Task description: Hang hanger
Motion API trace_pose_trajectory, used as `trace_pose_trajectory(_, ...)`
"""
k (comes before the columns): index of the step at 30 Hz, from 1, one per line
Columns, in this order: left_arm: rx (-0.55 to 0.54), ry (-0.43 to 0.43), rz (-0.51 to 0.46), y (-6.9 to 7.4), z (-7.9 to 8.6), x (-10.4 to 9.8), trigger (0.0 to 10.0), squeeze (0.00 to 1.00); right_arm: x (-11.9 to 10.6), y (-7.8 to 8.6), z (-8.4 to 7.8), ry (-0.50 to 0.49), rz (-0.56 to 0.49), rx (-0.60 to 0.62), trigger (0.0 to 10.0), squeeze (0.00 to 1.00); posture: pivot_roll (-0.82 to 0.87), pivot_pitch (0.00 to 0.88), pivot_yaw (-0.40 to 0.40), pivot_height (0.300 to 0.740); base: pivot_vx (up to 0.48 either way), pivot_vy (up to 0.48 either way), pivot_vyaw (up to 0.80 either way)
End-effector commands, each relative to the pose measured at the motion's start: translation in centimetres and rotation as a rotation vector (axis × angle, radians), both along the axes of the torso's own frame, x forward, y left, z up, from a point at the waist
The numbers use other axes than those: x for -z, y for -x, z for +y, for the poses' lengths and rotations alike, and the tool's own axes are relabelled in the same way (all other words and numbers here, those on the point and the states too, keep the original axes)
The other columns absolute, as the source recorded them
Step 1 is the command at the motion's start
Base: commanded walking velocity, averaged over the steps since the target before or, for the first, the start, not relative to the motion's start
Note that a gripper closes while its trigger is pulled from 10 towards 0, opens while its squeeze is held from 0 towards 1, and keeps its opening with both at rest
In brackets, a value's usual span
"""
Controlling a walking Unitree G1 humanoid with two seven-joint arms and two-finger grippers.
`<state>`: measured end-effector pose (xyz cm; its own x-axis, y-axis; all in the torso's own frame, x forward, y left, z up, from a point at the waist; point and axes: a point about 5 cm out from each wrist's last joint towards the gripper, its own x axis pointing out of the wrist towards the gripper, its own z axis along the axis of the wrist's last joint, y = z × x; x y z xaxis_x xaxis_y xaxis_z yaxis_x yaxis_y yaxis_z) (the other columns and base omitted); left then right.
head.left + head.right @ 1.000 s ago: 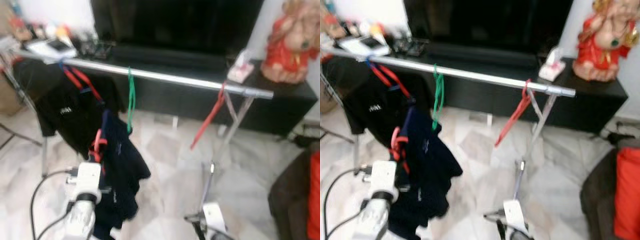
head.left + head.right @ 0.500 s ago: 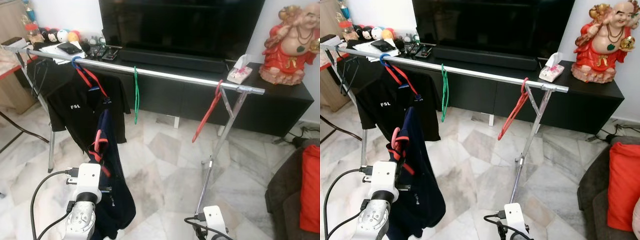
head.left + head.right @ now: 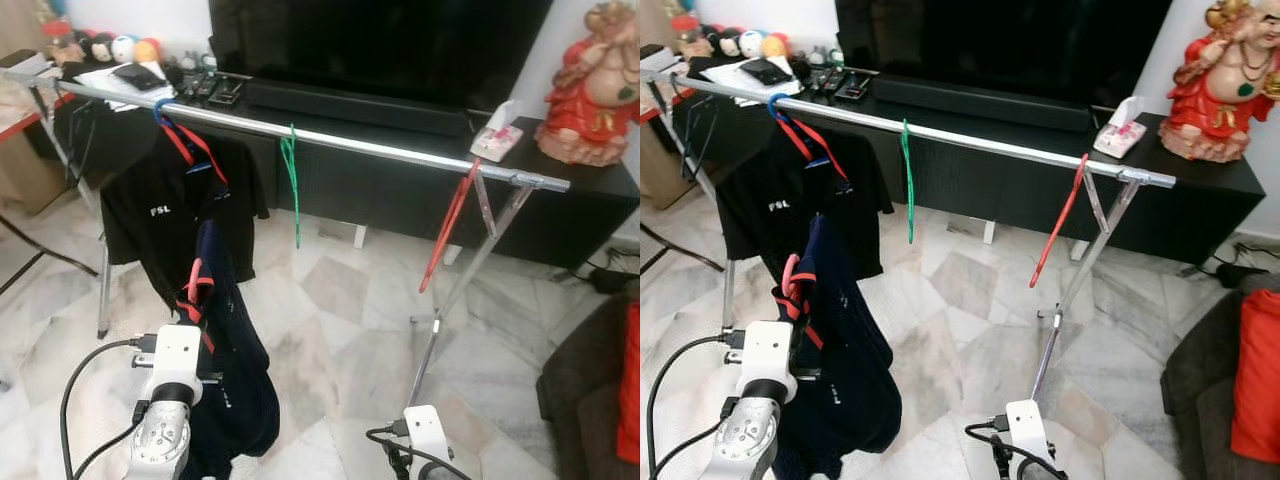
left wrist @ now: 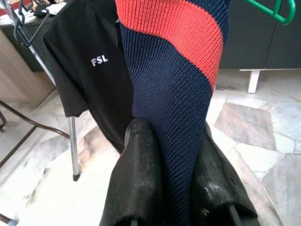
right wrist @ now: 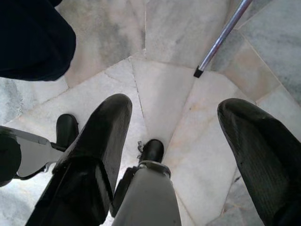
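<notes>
Rail [image 3: 380, 150] nearer; shirt [image 4: 174, 117] in left gripper [image 4: 171, 188]

I can read one marking: the white letters "FSL" printed on the chest of the black short-sleeved T-shirt [image 4: 89, 70] that hangs from the silver metal clothes rail [image 3: 380, 150]. In my eye views the same letters show small and less sharp.

Camera view drifts closer to the rail; the scene itself looks unchanged.
The clothes rail [image 3: 330, 143], green hanger [image 3: 291, 180] and red hanger [image 3: 446, 228] now appear further right in frame.
</notes>
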<state>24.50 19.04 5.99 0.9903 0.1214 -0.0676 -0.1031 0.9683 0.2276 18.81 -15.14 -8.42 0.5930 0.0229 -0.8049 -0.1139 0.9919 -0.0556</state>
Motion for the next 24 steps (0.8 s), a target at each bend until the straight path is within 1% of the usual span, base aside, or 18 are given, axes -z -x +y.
trace_pose_trajectory(1, -0.001, -0.007, -0.032, -0.35, 0.02, -0.75, 10.0, 0.0, 0.1, 0.21, -0.38, 0.001, 0.008, 0.02, 10.0, 0.0, -0.02, 0.047, -0.048, 0.74, 0.0, 0.0, 0.0)
trace_pose_trajectory(3, 0.0, -0.007, -0.032, -0.36, 0.02, -0.76, 10.0, 0.0, 0.09, 0.2, -0.37, 0.001, 0.008, 0.021, 10.0, 0.0, -0.02, 0.047, -0.048, 0.74, 0.0, 0.0, 0.0)
trace_pose_trajectory(13, -0.001, -0.003, -0.036, -0.42, 0.02, -0.86, 10.0, 0.0, 0.1, 0.2, -0.37, -0.001, 0.008, 0.025, 10.0, 0.0, -0.02, 0.048, -0.048, 0.74, 0.0, 0.297, 0.0)
trace_pose_trajectory(19, 0.001, -0.002, -0.038, -0.47, -0.02, -0.91, 10.0, 0.0, 0.09, 0.2, -0.38, -0.001, 0.008, 0.026, 10.0, 0.0, -0.02, 0.048, -0.047, 0.74, 0.0, 0.322, 0.0)
trace_pose_trajectory(24, 0.0, -0.002, -0.038, -0.48, -0.01, -0.92, 10.0, 0.0, 0.1, 0.2, -0.37, -0.003, 0.009, 0.027, 10.0, 0.0, -0.02, 0.047, -0.047, 0.74, 0.0, 0.48, 0.0)
